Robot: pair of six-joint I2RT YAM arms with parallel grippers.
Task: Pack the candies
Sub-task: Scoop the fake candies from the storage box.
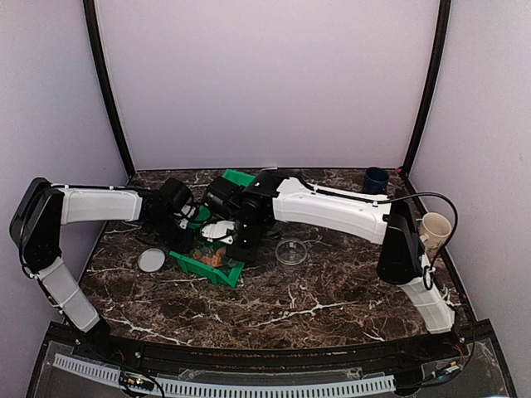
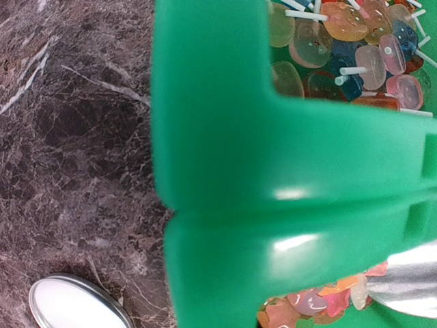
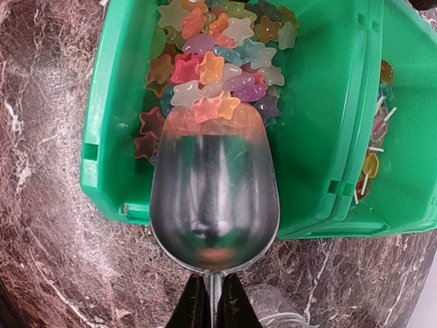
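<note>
The candies (image 3: 212, 61) are small star-shaped pieces in mixed colours, piled in one compartment of the green bin (image 3: 328, 137). My right gripper (image 3: 212, 301) is shut on the handle of a metal scoop (image 3: 214, 198). The scoop's bowl looks empty, and its tip touches the near edge of the pile. My left gripper (image 1: 184, 222) is at the bin's left wall (image 2: 225, 137). That wall fills its wrist view and hides the fingers, which appear shut on it. More candies (image 2: 314, 304) show beside the scoop (image 2: 410, 287).
A small clear round jar (image 1: 291, 251) stands right of the bin, partly visible below the scoop handle (image 3: 273, 309). A flat whitish lid (image 1: 152, 260) lies left of the bin. A blue cup (image 1: 376, 179) stands at the back right and a beige cup (image 1: 435, 228) at the right edge.
</note>
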